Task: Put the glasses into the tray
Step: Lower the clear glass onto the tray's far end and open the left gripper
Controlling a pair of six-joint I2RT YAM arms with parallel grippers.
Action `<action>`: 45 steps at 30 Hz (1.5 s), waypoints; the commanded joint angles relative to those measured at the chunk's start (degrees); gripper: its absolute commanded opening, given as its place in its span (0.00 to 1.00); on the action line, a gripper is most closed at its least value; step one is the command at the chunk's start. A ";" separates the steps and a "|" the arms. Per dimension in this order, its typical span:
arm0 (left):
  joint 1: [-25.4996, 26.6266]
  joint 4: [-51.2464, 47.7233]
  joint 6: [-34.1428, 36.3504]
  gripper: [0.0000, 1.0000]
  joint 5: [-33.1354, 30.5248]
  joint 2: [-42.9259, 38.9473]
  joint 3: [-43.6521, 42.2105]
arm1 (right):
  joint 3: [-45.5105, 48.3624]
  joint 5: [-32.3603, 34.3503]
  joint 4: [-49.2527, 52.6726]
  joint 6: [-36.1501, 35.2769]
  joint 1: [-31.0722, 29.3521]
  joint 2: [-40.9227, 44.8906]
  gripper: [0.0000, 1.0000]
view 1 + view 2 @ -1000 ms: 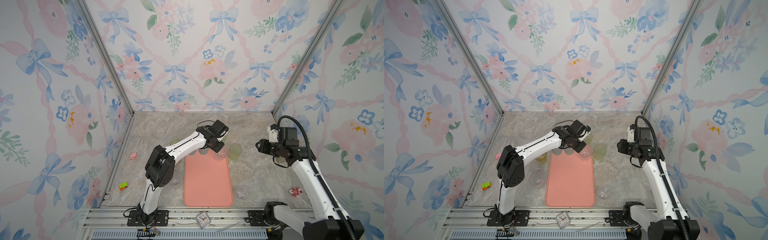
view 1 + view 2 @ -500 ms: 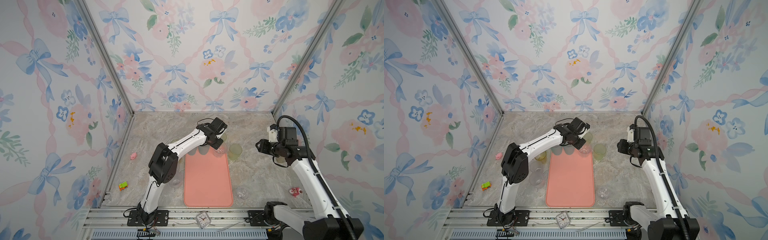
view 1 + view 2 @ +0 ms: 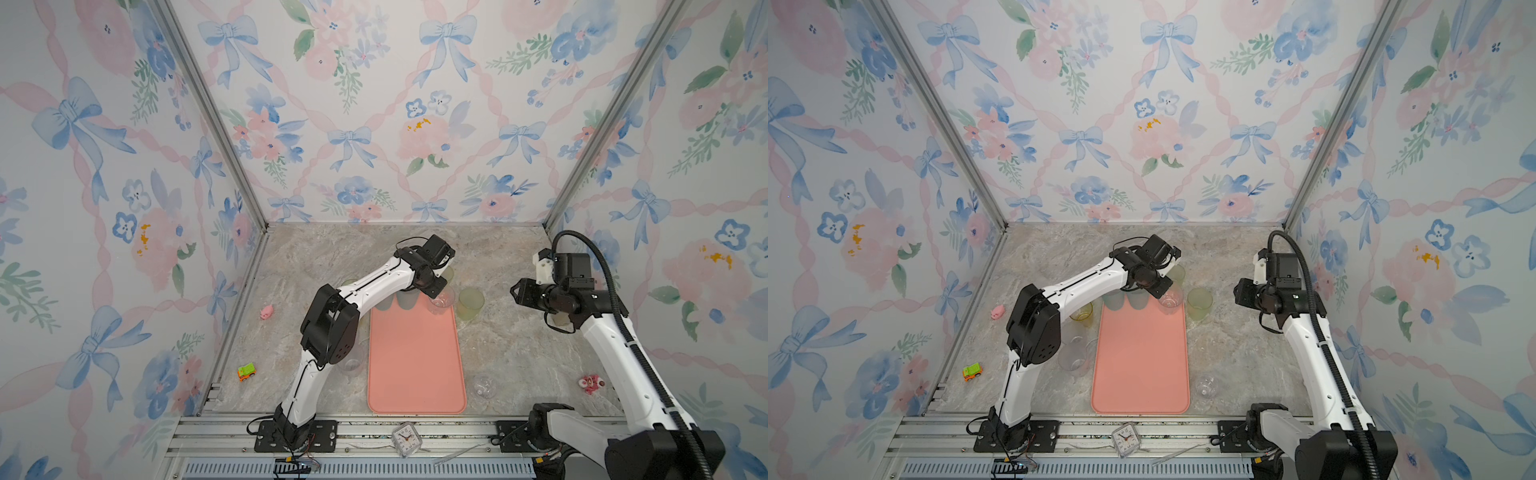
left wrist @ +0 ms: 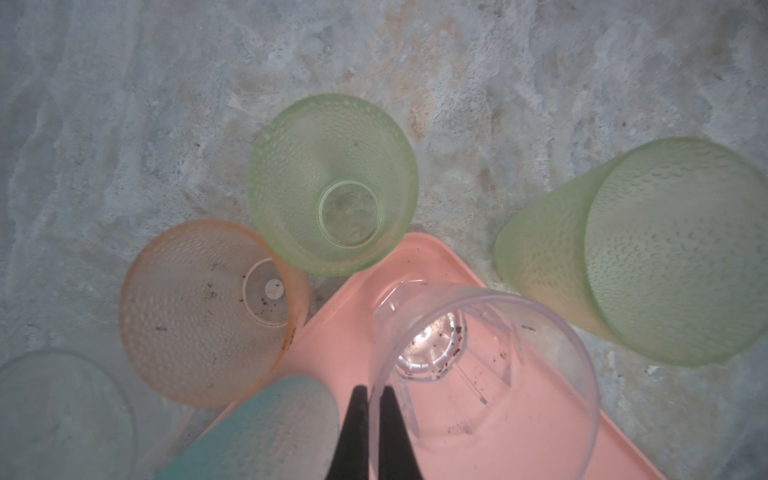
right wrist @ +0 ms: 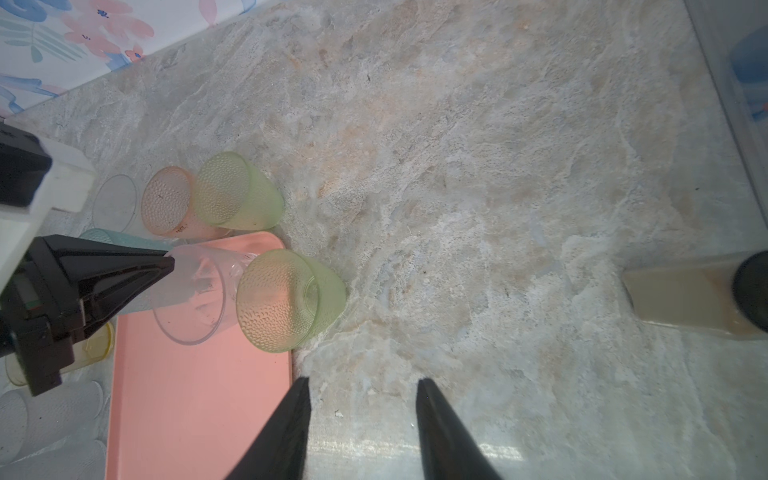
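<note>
My left gripper (image 4: 373, 392) is shut on the rim of a clear glass (image 4: 482, 365), one finger inside and one outside. In both top views the clear glass (image 3: 440, 300) (image 3: 1170, 300) stands over the far right corner of the salmon-pink tray (image 3: 415, 365) (image 3: 1140, 365). Two teal glasses (image 3: 405, 300) sit at the tray's far edge. A yellow-green glass (image 3: 471, 304) (image 5: 286, 299) stands just right of the tray, and another yellow-green glass (image 4: 332, 183) and an orange glass (image 4: 208, 311) stand behind it. My right gripper (image 5: 361, 382) (image 3: 517, 291) hovers open over bare table, right of the tray.
Clear glasses (image 3: 351, 361) and a yellow one (image 3: 1081, 311) stand left of the tray; a small rounded one (image 3: 484, 384) lies at its near right. A dark-capped beige bottle (image 5: 685, 295) is under the right arm. Small toys (image 3: 246, 371) (image 3: 590, 382) and a clock (image 3: 405, 436) lie nearby.
The left arm's elbow has shifted toward the back while its gripper stays with the clear glass at the tray's far right corner. The right arm has not moved.
</note>
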State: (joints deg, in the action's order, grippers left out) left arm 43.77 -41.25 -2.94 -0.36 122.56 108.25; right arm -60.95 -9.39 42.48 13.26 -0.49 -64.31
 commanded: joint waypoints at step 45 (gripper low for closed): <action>0.00 0.65 2.00 0.22 -3.74 -1.80 6.37 | -0.66 1.22 -0.56 -0.51 -2.34 -2.20 0.45</action>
State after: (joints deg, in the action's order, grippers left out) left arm 43.48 -40.75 -2.04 -2.44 124.18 112.46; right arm -61.01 -9.17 42.17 13.26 -1.72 -65.93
